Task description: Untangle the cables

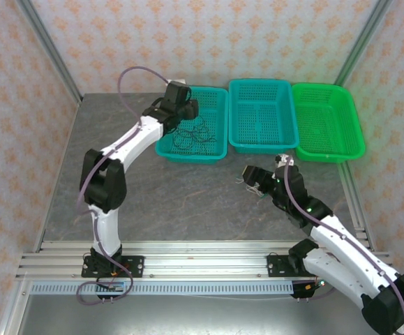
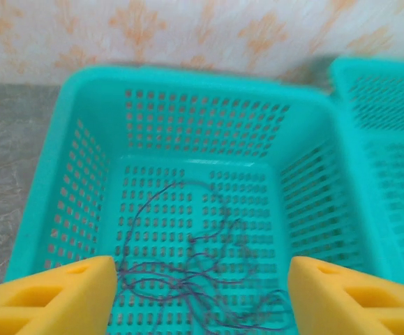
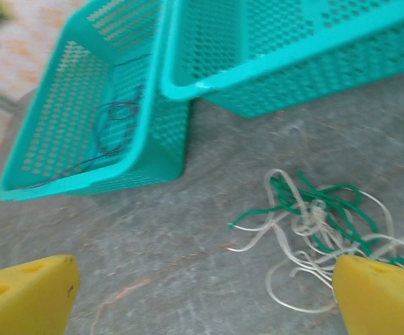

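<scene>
Left gripper [image 2: 202, 296] hangs spread wide over the basket [image 2: 188, 77], dark cable [image 2: 196, 271] loose inside, so that one looks separated. Right gripper [image 3: 205, 293], fingers apart and empty, hovers over green and white cables [image 3: 317, 216] knotted on the table [image 3: 188, 279]; that knot remains

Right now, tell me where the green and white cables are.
In the right wrist view, the green and white cables lie on the table at lower right, in front of the middle basket.
</scene>
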Tool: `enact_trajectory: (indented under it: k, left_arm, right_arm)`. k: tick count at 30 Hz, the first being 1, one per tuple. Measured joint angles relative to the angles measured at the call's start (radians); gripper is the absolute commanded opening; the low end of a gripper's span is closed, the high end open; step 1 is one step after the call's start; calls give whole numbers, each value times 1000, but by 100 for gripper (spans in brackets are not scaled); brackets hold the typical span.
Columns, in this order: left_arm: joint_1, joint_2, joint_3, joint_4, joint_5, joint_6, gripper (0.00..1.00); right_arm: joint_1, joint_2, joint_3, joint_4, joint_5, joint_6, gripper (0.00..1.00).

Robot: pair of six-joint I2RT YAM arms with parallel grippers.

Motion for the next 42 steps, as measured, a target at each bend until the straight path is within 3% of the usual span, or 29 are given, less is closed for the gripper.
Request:
enact_trajectory:
  k: [7, 14, 17, 22, 25, 27, 31, 35, 42]
  left_arm:
    - [-36, -442, -203, 154, 143, -85, 69]
    - [-345, -760, -513, 210, 148, 7, 72]
    - [-395, -796, -646, 256, 130, 13, 72]
    - [-483, -807, -821, 232, 125, 13, 72]
    - [-491, -807, -863, 234, 122, 2, 73]
    - [-491, -811, -880, 240, 108, -7, 74]
    - [-491, -824, -888, 239, 53, -38, 77]
    - [-491, -791, -840, 182, -11, -84, 78]
    - [-455, -653, -740, 154, 28, -245, 78]
  right_arm:
    - [-105, 47, -4, -106, 66, 87, 94]
    - [-172, 195, -48, -119, 8, 89, 93]
    - [-177, 289, -45, -85, -27, 67, 86]
    - [-179, 516, -28, -3, -32, 19, 54]
    - [-186, 536, -16, -13, -8, 9, 19]
    - [-194, 536, -17, -13, -1, 8, 3]
    - [-187, 495, -24, 48, -47, -17, 0]
    - [-185, 315, -46, 48, -106, -82, 0]
    - [-126, 130, -47, 27, -253, -208, 0]
